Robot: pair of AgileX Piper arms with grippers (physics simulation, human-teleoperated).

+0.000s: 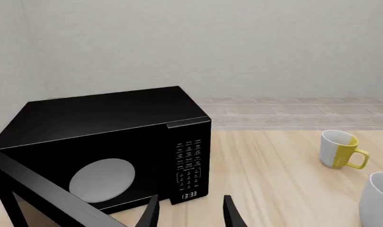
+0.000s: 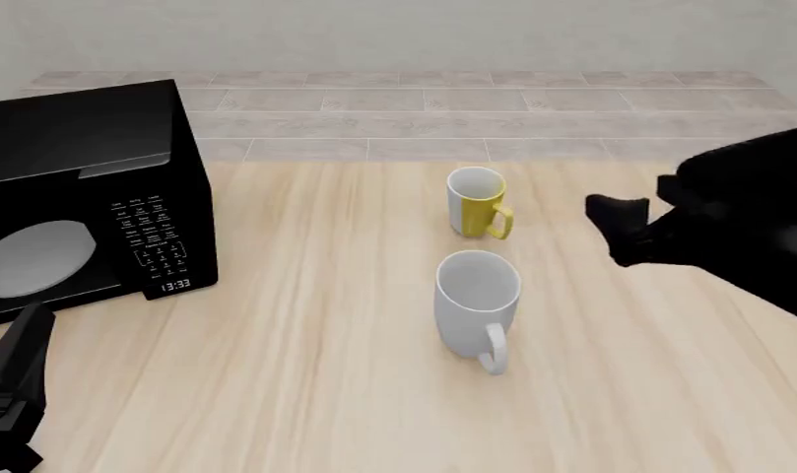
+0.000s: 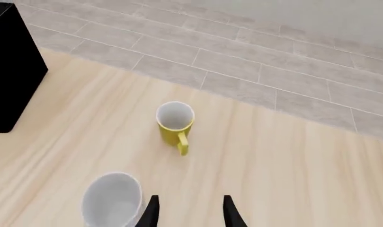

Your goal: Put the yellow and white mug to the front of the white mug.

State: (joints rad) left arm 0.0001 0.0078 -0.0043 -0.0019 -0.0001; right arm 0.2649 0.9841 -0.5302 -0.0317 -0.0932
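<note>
The yellow and white mug [image 2: 477,202] stands upright on the wooden table, farther from me than the white mug [image 2: 477,301], which stands just in front of it. My right gripper [image 2: 606,215] hovers open and empty to the right of the yellow and white mug, apart from it. The right wrist view shows its fingers [image 3: 190,213] spread, with the yellow and white mug [image 3: 174,124] and the white mug [image 3: 112,198] below. My left gripper [image 2: 20,360] is low at the front left, open and empty [image 1: 190,215]. The left wrist view also shows both the yellow and white mug [image 1: 340,149] and the white mug [image 1: 378,198].
A black microwave [image 2: 83,187] stands at the table's left, its door [image 1: 33,184] swung open toward my left gripper, a white plate [image 1: 102,179] inside. A tiled floor strip [image 2: 503,108] and a wall lie beyond the table's far edge.
</note>
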